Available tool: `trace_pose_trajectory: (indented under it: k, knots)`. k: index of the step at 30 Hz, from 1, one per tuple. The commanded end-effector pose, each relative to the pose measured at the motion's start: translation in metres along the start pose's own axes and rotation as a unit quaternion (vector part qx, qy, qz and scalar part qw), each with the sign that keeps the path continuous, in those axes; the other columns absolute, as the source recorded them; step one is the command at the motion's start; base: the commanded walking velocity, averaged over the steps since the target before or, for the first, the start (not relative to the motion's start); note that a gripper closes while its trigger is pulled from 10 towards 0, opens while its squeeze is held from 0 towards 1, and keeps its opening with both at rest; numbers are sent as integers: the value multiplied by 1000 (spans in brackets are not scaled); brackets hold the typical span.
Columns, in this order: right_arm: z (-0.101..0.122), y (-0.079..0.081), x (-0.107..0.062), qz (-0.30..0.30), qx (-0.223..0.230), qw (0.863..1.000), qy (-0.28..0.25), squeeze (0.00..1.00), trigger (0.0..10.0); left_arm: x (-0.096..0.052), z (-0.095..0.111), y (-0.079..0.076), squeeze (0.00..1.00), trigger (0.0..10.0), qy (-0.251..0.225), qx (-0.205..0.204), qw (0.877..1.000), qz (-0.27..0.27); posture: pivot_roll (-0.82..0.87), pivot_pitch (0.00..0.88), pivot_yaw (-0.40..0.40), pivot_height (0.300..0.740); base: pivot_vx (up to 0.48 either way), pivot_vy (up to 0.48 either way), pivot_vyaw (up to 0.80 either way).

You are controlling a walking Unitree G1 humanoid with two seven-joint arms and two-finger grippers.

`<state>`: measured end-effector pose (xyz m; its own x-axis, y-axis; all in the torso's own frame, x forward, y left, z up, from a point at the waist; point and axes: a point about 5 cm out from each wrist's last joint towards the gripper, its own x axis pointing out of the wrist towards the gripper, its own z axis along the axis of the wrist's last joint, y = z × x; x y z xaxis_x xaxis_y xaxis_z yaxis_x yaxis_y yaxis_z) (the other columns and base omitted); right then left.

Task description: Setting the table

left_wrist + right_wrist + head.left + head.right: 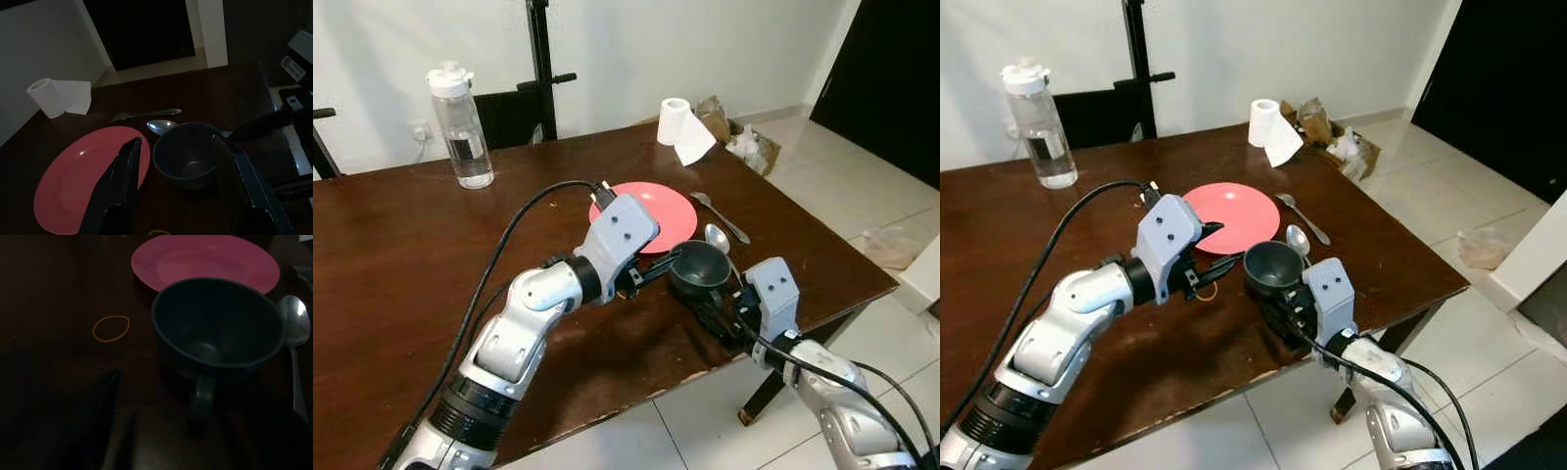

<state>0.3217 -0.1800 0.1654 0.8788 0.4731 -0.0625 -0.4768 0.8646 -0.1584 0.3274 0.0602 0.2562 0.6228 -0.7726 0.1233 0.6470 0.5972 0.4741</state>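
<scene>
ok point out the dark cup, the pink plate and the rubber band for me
dark cup [700, 266]: left eye view, on the inside of its bowl
pink plate [1234, 211]: right eye view, on its bare middle
rubber band [111, 328]: right wrist view, on the band's right-hand curve

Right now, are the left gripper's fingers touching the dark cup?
Apart. In the left wrist view the left gripper stands open, one finger over the pink plate, the other beside the cup.
</scene>
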Motion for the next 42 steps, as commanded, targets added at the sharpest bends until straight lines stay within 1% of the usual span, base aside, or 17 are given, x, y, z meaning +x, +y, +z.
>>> trace_pose_trajectory:
  k: [1,3,7,8,9,10,13,19,22,24,25,27,29,33,34,37,42]
  knots:
    - [-1,1,3,13,10,1000,-1,1000,10000,-1,-5,0,0,10000,8,-2,1000,-5,-44,145,78,740,0,0,0]
    - [1,2,5,21,12,1000,-4,1000,10000,-1,-5,0,0,10000,8,-2,1000,-5,-44,145,78,740,0,0,0]
    - [-2,3,9,41,6,999,13,1000,10000,1,-5,1,0,10000,8,-2,1000,-6,-43,139,81,740,0,0,0]
    - [-4,3,10,46,7,999,19,576,10000,1,-5,1,0,10000,8,-2,1000,-6,-42,136,81,740,0,0,0]
    - [-5,3,11,49,11,998,24,0,10000,1,-5,2,0,10000,7,-2,1000,-5,-42,134,82,740,0,0,0]
    - [-7,4,13,58,20,998,29,0,10000,1,-5,2,0,10000,7,-2,1000,-5,-40,133,81,740,0,0,0]
    - [-7,4,16,66,23,997,30,0,10000,1,-5,2,0,10000,7,-2,1000,-5,-38,132,81,740,0,0,0]
    - [-11,8,28,79,1,996,40,0,10000,0,-6,2,0,10000,8,-1,1000,-3,-33,131,80,740,0,0,0]
    - [-9,5,37,46,-31,998,41,0,10000,-1,-6,2,0,10000,10,-1,1000,0,-21,131,73,740,0,0,0]
    - [-8,1,38,32,-36,998,41,0,10000,-2,-6,2,0,10000,10,-2,1000,1,-20,133,73,740,0,0,0]
    - [-7,-5,38,7,-36,999,39,0,10000,-3,-7,2,0,10000,12,-2,1000,2,-20,134,73,740,0,0,0]
    - [-7,-5,38,7,-36,999,39,0,10000,-3,-7,2,0,10000,12,-2,1000,2,-20,134,73,740,0,0,0]
    - [-9,-13,36,-21,-23,999,37,0,10000,-4,-8,1,0,10000,13,-3,1000,1,-25,133,74,740,0,0,0]
    - [-11,-19,35,-44,-23,998,40,0,10000,-2,-8,0,0,10000,12,-3,1000,1,-25,132,73,740,0,0,0]
    - [-13,-25,35,-71,-24,996,44,0,10000,-2,-8,0,0,10000,11,-4,1000,2,-26,131,70,740,0,0,0]
    - [-15,-33,32,-97,-27,994,51,0,10000,-2,-8,0,0,10000,10,-4,1000,3,-24,130,69,740,0,0,0]
    - [-17,-39,30,-115,-36,991,50,0,10000,-2,-8,-1,0,10000,11,-5,1000,3,-23,127,68,740,0,0,0]
